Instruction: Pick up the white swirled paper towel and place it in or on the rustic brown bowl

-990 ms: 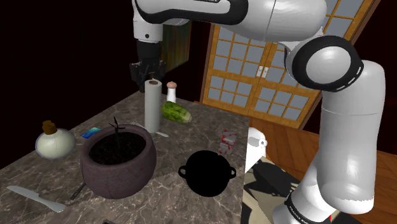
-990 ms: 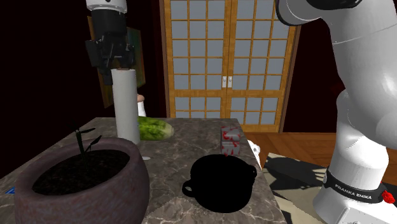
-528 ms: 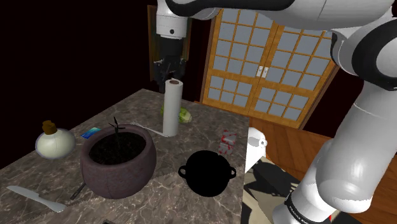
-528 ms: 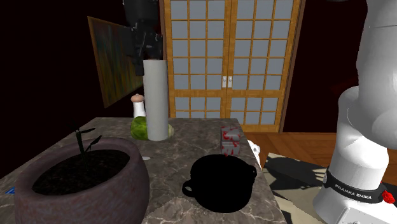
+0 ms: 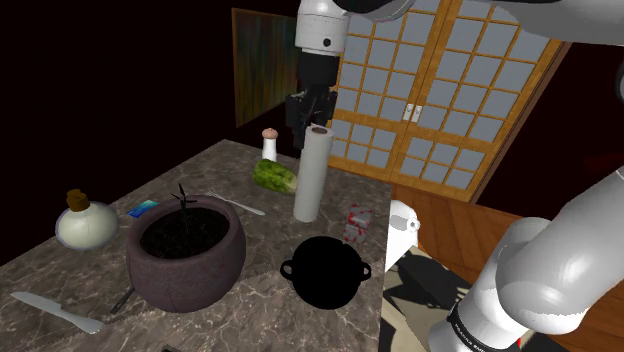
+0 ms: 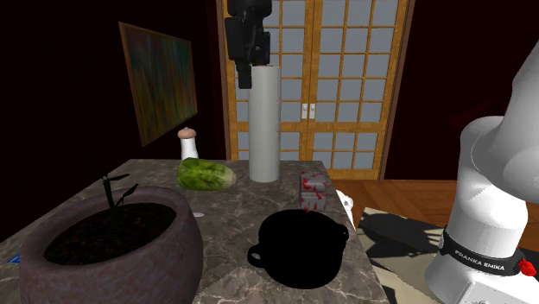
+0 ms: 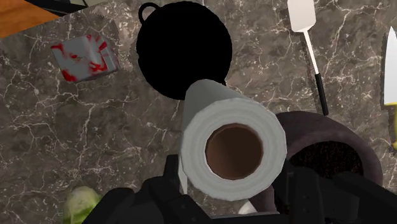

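The end effector (image 5: 308, 118) is clenched on the upper end of the paper towel roll (image 5: 311, 175). In the wrist view its two black fingers (image 7: 167, 191) press against opposite sides of the roll, whose brown core faces the camera.

The white roll hangs upright under the end effector. It is well apart from the brown bowl (image 5: 185, 268), beyond it and toward the shoulder view's right. Contact between the base of the roll and the worktop (image 5: 262, 312) cannot be determined.

The bowl stands on the marble-patterned worktop and holds dark fill with a thin dark sprig rising from it.

Positions relative to the bowl, shoulder view:
- Black pot (image 5: 325, 270): just beside the bowl, to its right
- Green leafy vegetable (image 5: 275, 177): beyond the bowl, near the roll
- Small capped bottle (image 5: 269, 145): farther beyond the bowl than the vegetable
- Red-and-white packet (image 5: 356, 222): right of the bowl, past the black pot
- Round corked flask (image 5: 85, 222): near the bowl, to its left
- Knife (image 5: 55, 310): in front of the bowl, to its left
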`<state>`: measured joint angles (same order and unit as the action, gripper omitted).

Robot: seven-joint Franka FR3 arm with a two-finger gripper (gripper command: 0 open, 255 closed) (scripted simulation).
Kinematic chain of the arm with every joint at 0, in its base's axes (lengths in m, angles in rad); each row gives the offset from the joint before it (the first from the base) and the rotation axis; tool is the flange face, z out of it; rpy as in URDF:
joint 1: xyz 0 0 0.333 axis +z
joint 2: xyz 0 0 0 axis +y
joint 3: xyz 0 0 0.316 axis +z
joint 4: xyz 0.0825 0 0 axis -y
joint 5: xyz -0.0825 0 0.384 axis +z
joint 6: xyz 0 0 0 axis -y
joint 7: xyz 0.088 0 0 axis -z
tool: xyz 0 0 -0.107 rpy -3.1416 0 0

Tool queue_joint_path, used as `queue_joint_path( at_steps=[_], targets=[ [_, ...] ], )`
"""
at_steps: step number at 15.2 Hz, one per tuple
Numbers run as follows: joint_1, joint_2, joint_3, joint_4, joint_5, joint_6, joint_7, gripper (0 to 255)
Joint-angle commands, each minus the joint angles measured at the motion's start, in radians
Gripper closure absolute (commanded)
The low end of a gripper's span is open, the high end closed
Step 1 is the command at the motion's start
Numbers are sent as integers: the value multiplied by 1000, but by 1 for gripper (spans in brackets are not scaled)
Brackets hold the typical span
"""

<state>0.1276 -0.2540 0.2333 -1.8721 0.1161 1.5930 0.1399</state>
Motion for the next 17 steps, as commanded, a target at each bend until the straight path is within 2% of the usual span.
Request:
queue_joint_path(
  at_steps=[1,6,17],
  targets=[
    [0,-85,-14,-60,14,-26,-17,255],
    [5,-246,-44,-159,31,-89,-43,255],
    [11,-277,-35,-332,41,53,-55,255]
  ],
)
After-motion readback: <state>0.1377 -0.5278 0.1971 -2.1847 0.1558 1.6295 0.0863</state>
